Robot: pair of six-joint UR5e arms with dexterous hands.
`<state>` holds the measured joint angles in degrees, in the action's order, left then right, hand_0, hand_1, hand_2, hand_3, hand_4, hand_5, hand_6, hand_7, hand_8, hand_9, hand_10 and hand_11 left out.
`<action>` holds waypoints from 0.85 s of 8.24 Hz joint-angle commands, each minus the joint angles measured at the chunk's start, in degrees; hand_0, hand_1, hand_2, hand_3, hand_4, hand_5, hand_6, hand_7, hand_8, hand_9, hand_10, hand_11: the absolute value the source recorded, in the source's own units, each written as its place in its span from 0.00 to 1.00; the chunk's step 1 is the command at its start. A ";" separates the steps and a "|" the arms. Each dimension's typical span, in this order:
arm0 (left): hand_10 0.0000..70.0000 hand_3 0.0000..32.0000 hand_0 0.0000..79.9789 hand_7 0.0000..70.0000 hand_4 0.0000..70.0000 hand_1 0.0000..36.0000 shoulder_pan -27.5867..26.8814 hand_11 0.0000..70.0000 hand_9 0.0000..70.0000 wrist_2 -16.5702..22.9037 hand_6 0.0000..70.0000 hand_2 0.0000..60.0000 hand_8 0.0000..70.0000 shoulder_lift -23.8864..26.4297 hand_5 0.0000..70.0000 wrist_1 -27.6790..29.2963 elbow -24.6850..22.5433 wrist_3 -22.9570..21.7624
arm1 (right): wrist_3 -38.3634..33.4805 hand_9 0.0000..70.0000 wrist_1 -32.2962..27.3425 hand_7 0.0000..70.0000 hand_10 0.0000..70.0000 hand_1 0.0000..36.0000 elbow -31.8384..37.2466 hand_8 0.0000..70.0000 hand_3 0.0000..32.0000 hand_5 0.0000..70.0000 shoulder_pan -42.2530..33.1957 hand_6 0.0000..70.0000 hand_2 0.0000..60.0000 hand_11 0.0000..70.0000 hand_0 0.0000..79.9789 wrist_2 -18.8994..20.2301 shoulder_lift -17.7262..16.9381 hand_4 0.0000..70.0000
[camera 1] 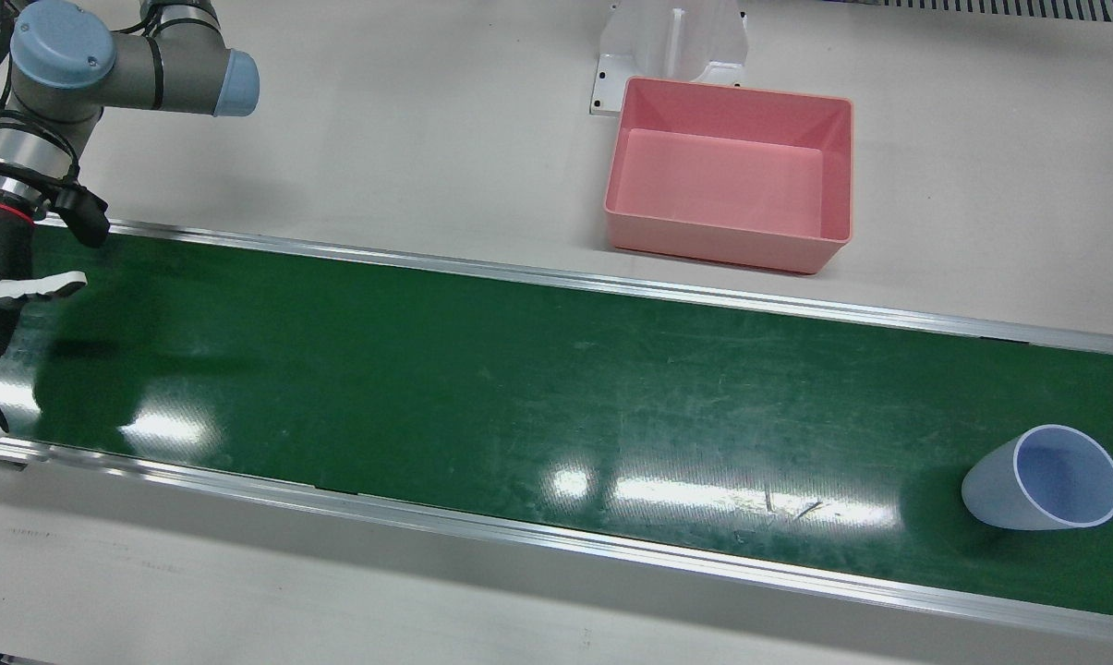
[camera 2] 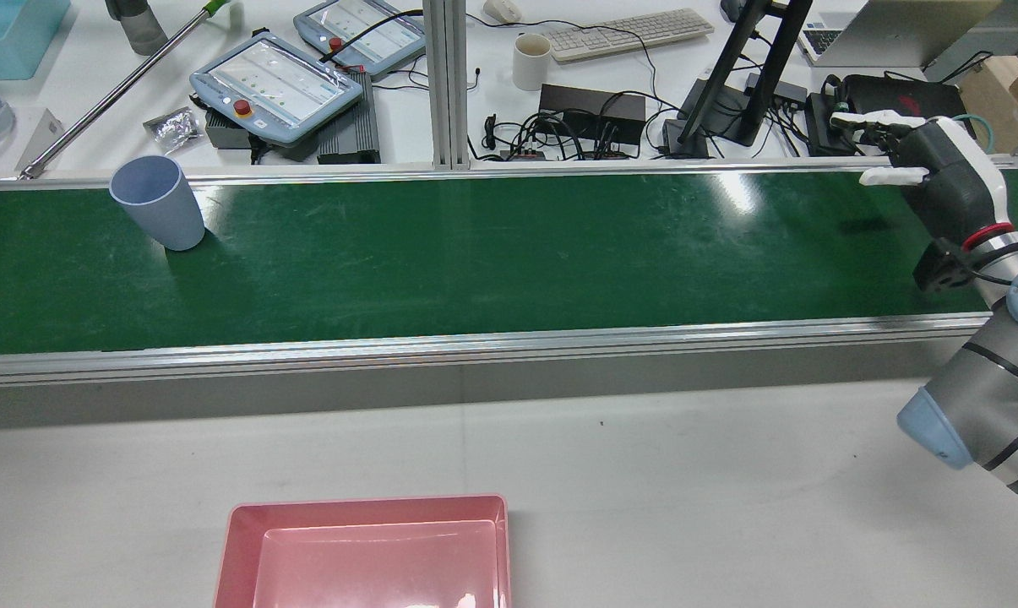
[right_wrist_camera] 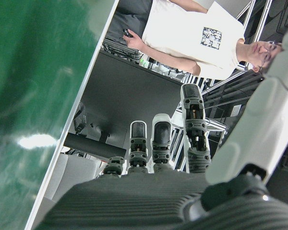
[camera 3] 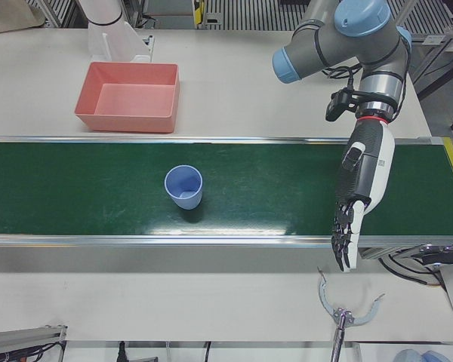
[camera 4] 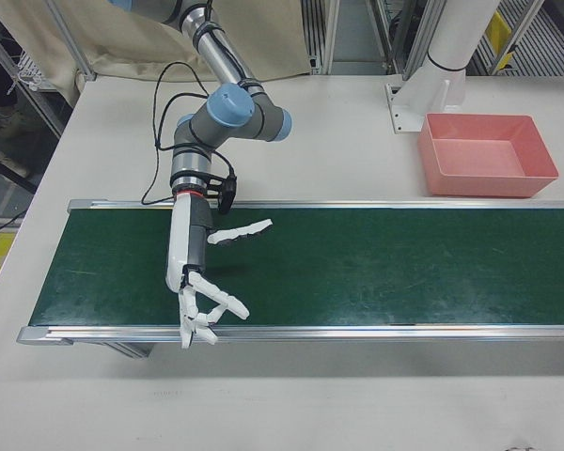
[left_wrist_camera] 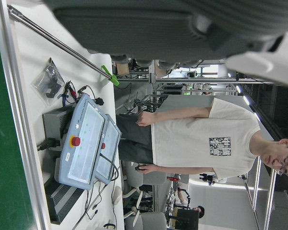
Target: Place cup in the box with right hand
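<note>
Fingers [right_wrist_camera: 158, 139] of your right hand [camera 4: 199, 282] spread wide, holding nothing. You're pre-reach: cup [camera 2: 158, 203] stands well apart down the belt [camera 1: 482, 388]; travel there before the box [camera 1: 731, 175].

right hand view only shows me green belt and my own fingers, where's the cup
Observer: The cup stands upright on the belt, far toward the robot's left end, well away from the right robot hand.
Operator: and the box
Observer: The pink box sits empty on the white table beside the belt, on the robot's side.
Operator: anything in the way
Observer: Nothing lies between them on the belt. The left robot hand hangs open over it, beyond the cup.
</note>
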<state>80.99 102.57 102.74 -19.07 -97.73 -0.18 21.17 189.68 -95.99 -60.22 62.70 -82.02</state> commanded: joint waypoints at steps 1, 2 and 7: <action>0.00 0.00 0.00 0.00 0.00 0.00 -0.04 0.00 0.00 0.00 0.00 0.00 0.00 0.00 0.00 0.00 0.00 0.00 | 0.63 0.37 0.08 0.92 0.06 0.08 -0.07 0.15 0.00 0.04 0.45 0.20 0.00 0.09 0.57 0.06 -0.15 0.38; 0.00 0.00 0.00 0.00 0.00 0.00 -0.04 0.00 0.00 0.00 0.00 0.00 0.00 0.00 0.00 0.00 0.00 0.00 | 0.89 0.37 0.08 0.90 0.06 0.08 -0.07 0.15 0.00 0.04 0.97 0.20 0.00 0.09 0.57 0.06 -0.15 0.35; 0.00 0.00 0.00 0.00 0.00 0.00 -0.04 0.00 0.00 0.00 0.00 0.00 0.00 0.00 0.00 0.00 0.00 0.00 | 1.42 0.38 0.17 0.91 0.06 0.07 -0.68 0.16 0.00 0.04 1.77 0.20 0.00 0.10 0.58 -0.03 -0.15 0.36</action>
<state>80.99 102.57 102.75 -19.07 -97.73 -0.17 22.45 189.76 -96.52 -58.63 62.67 -82.18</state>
